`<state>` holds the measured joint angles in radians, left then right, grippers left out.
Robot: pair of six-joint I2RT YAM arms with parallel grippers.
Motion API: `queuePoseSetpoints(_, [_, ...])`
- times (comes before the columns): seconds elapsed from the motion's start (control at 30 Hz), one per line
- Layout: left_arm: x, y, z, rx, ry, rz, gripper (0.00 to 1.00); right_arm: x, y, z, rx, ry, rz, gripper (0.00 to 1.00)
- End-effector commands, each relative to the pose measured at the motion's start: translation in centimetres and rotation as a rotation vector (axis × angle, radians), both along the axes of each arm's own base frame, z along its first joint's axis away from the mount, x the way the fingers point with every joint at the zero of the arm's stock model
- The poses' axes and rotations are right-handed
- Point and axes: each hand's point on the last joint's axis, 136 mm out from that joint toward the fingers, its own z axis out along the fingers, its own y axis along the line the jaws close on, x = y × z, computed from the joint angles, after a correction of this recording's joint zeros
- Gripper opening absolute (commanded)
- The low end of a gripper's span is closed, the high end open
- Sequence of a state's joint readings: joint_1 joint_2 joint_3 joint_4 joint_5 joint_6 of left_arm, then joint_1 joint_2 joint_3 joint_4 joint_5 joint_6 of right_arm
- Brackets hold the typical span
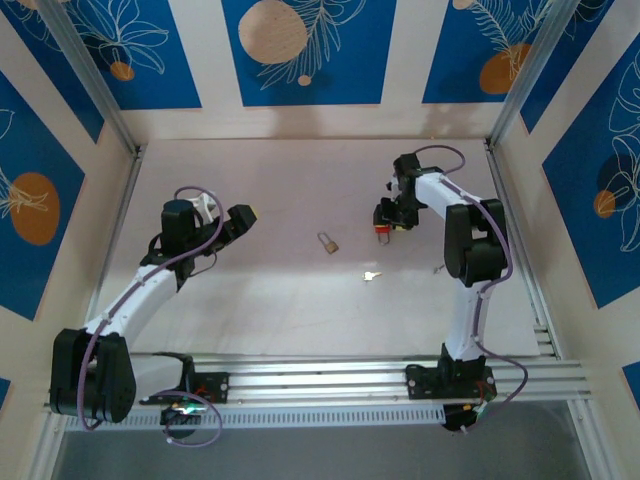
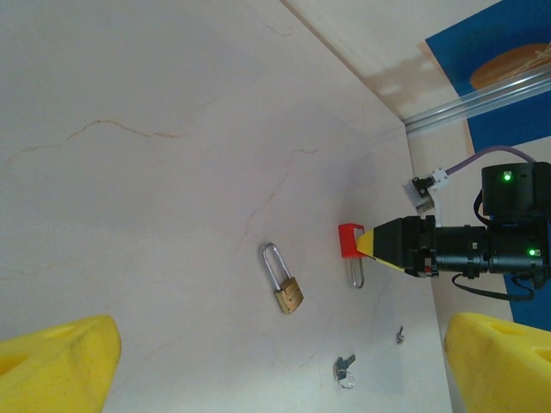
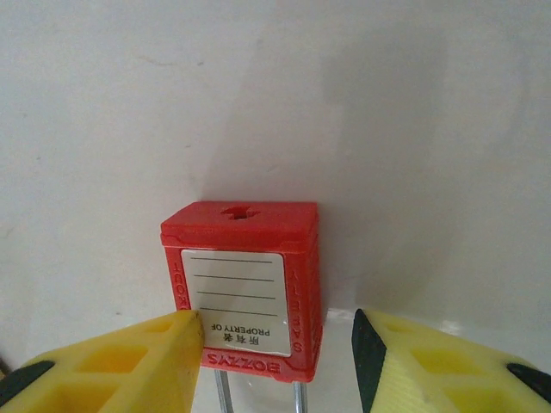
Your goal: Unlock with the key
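the tiny flat pale silvery metal key [image 1: 371,275] lies loose on the pale marbled tabletop [image 1: 250,310], between the two arms and touched by neither. it sits near the small brass padlock with a steel shackle [image 1: 328,243], a little towards the arm bases and the right arm. from above both are mere specks. the left wrist view brings them closer: the brass padlock [image 2: 287,284] lies flat with its shackle pointing away from the key [image 2: 344,370], the two apart from each other. the left gripper [image 1: 245,213] hangs over the table's left half with its yellow fingers [image 2: 56,366] spread wide at the picture's lower corners, nothing between them. that view also catches the right gripper [image 2: 368,243] side-on, its tip at a red plastic padlock [image 2: 349,239] whose steel shackle rests on the table. the right wrist view gives what the others are too far off to show: the red padlock [image 3: 245,275] bears a white lined label and has a keyhole in its far end. the right gripper [image 3: 275,325] straddles it, one yellow finger [image 3: 129,361] overlapping the label's corner and the other set off by a visible gap, so whether it clamps the lock i cannot tell. from above, the right gripper [image 1: 385,227] and red padlock [image 1: 382,229] stand right of the brass one, well apart.
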<state>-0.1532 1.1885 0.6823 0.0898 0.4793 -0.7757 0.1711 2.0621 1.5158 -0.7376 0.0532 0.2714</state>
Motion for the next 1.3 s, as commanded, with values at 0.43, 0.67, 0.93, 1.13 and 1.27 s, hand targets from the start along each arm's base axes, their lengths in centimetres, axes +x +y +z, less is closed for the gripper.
queuePoseSetpoints(0.43, [0.5,-0.8,1.7,-0.016,-0.062,-0.035,0.97,-0.5,2.2,-0.6,0.023,0.015,0.061,0.53])
queuePoseSetpoints(0.67, [0.3,-0.8,1.5,-0.010,-0.062,-0.036,0.97,-0.4,1.1,-1.6,-0.127,0.019,0.068,0.48])
queuePoseSetpoints(0.93, [0.2,-0.8,1.5,-0.007,-0.069,-0.041,0.98,-0.5,-0.9,0.3,-0.562,-0.074,0.148,0.46])
queuePoseSetpoints(1.13, [0.0,-0.6,1.5,0.003,-0.081,-0.037,0.97,-1.8,-1.2,-0.5,-0.891,-0.066,0.262,0.47])
queuePoseSetpoints(1.27, [-0.2,-0.5,1.5,0.013,-0.086,-0.038,0.98,-2.2,-0.6,-0.2,-0.951,-0.097,0.270,0.49])
